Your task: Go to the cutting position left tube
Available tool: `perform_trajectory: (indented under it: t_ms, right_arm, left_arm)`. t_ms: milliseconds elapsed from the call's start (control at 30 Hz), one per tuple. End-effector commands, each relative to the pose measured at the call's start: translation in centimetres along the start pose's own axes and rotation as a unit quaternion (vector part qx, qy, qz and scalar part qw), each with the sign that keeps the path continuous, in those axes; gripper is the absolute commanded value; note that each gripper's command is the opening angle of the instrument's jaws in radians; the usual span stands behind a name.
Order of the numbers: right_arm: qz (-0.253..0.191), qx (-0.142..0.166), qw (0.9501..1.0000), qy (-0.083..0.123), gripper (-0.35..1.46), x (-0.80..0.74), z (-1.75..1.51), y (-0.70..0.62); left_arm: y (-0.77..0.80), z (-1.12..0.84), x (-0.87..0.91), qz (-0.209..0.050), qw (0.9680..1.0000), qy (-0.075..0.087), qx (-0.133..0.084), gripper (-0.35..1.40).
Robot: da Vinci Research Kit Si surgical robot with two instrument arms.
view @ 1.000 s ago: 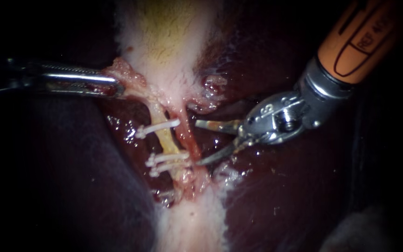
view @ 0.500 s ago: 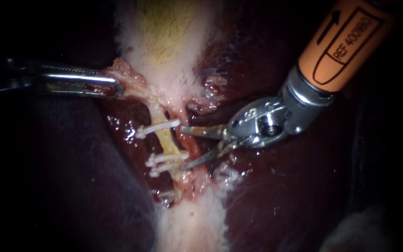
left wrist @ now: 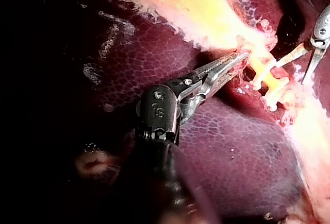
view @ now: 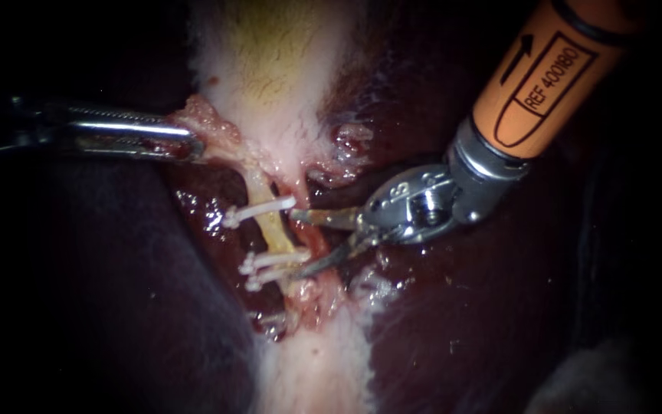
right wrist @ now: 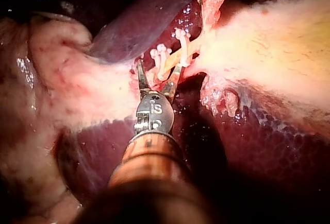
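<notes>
We are holding a pink flap of tissue [view: 212, 126] with our left instrument [view: 185, 146], which is coming in from the left. Its hand is clamped on that flap, with both jaws pressing it from two sides. The left tube [view: 271, 230], pale and yellowish, is running down from the flap over the dark liver [view: 461, 322]. It is carrying one upper clip [view: 258, 208] and two lower clips [view: 270, 262] that sit close together. The bare stretch of tube is lying between the upper clip and the lower pair.

Our right instrument [view: 298, 244] is reaching in from the upper right, its hand standing apart with a clear gap between the two thin jaws. A red tube [view: 309, 234] just beside the left tube is lying inside that gap. The jaw tips are ending right at the edge of the left tube, level with its bare stretch. We cannot tell whether they are touching it.
</notes>
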Motion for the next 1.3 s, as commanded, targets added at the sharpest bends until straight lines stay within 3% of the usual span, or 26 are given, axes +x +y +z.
perform_trajectory:
  t_ms: [33,467,767,1000,1300]
  right_arm:
    - [0.0,0.002,1.0,0.0,1.3,-0.02,0.04,0.01]
    - [0.008,0.016,0.9998,-0.011,1.3,-0.19,0.4,0.23]
    - [0.01,0.021,0.9997,-0.011,1.31,-0.2,0.49,0.36]
    - [0.018,0.072,0.9964,0.041,1.3,-0.11,0.49,0.26]
    - [0.023,0.106,0.9914,0.073,1.3,0.08,0.57,0.1]
  left_arm:
    - [0.0,0.0,0.0,0.0,1.0,0.0,-0.001,-0.35]
    - [0.04,0.01,0.01,0.0,1.0,0.0,-0.002,-0.35]
    - [0.04,0.01,0.01,0.0,1.0,0.0,-0.002,-0.35]
    - [0.04,0.01,0.01,0.0,1.0,0.0,-0.002,-0.35]
    - [0.03,0.02,0.01,0.0,1.0,0.0,-0.002,-0.35]
